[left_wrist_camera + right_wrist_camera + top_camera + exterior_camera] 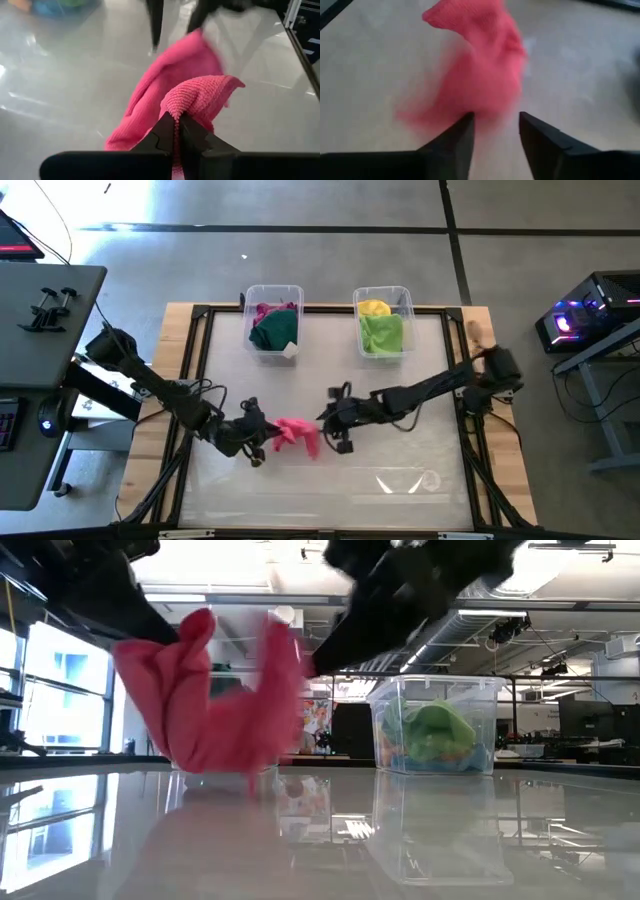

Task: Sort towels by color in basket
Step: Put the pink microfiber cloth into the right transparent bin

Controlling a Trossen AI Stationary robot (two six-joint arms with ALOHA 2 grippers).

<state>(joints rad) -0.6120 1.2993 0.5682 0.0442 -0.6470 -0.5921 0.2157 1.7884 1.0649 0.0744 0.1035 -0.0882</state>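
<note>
A pink towel (296,436) hangs over mid-table between both grippers; in the low view the pink towel (215,700) stands up in two peaks. My left gripper (262,436) is at its left end, shut on it. My right gripper (335,423) is open at the towel's right end; its fingers (462,131) stand just short of the blurred cloth (480,65), and I cannot tell if they touch it. The left bin (273,292) holds magenta and dark green towels. The right bin (383,293) holds yellow and light green ones. My left gripper pinches a raised fold of the pink towel (176,111) between its two fingers, coming slanted down from the table's left. The held end is lifted (195,628), and the rest hangs below, clear of the table (250,770).
Two clear plastic bins stand side by side at the table's far edge; the low view shows the right bin (480,690) with green, orange and light blue cloth inside. A black frame (190,380) runs round the glossy tabletop. A small white tag (290,351) lies by the left bin.
</note>
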